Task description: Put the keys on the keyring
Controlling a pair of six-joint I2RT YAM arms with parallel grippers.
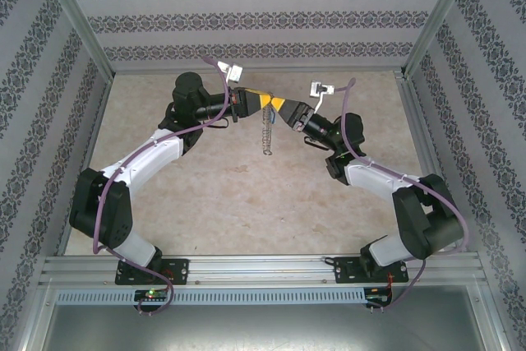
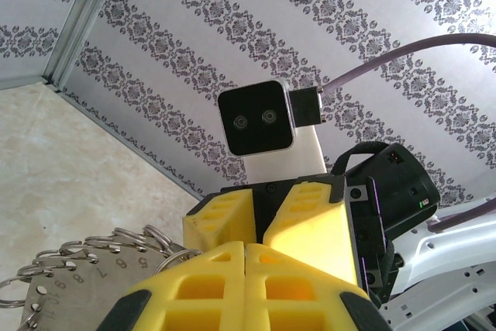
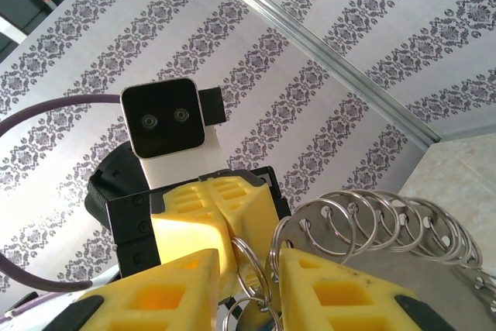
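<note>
Holding the keyring (image 1: 265,133) up mid-air over the worktop (image 1: 246,203)
left gripper (image 1: 262,102) pinches its top, right gripper (image 1: 277,105) sits spread with part of it in the gap

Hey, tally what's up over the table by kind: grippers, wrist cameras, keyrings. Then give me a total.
Grippers: 2 (left gripper, right gripper)
Wrist cameras: 2 (left wrist camera, right wrist camera)
Keyring: 1 (keyring, hanging where the grippers meet)
Total: 5
</note>
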